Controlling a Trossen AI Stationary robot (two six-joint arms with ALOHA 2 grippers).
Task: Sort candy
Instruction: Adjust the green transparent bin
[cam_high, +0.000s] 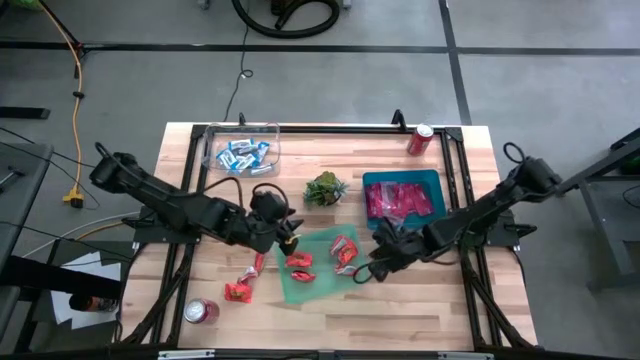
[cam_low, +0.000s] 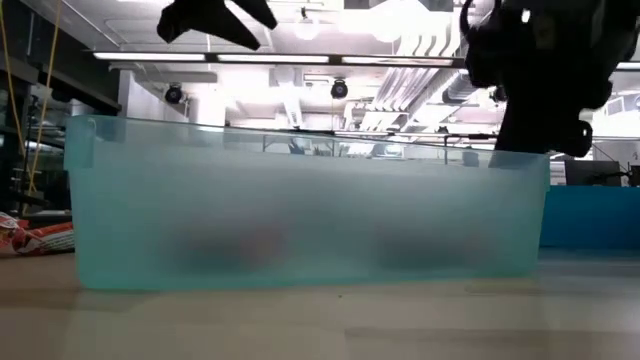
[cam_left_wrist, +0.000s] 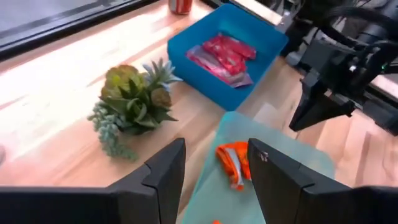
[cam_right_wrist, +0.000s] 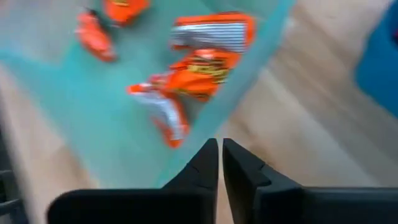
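Red-orange candies (cam_high: 343, 250) lie in a shallow green tray (cam_high: 322, 290) at the table's middle. Two more red-orange candies (cam_high: 238, 291) lie on the wood to its left. Blue-and-white candies (cam_high: 243, 154) fill a clear bin at the far left. Pink candies (cam_high: 398, 199) lie in a blue bin on the right. My left gripper (cam_high: 291, 240) is open over the tray's far left corner. One orange candy (cam_left_wrist: 232, 163) lies ahead of its fingers in the left wrist view. My right gripper (cam_high: 362, 270) is shut by the tray's right edge, with candies (cam_right_wrist: 198, 70) beyond it and nothing between its fingers (cam_right_wrist: 204, 163).
A small green plant (cam_high: 325, 188) stands just beyond the tray. One red soda can (cam_high: 420, 138) stands near the far right corner and another soda can (cam_high: 201, 311) lies at the near left. In the low view the tray's wall (cam_low: 300, 200) fills most of the picture.
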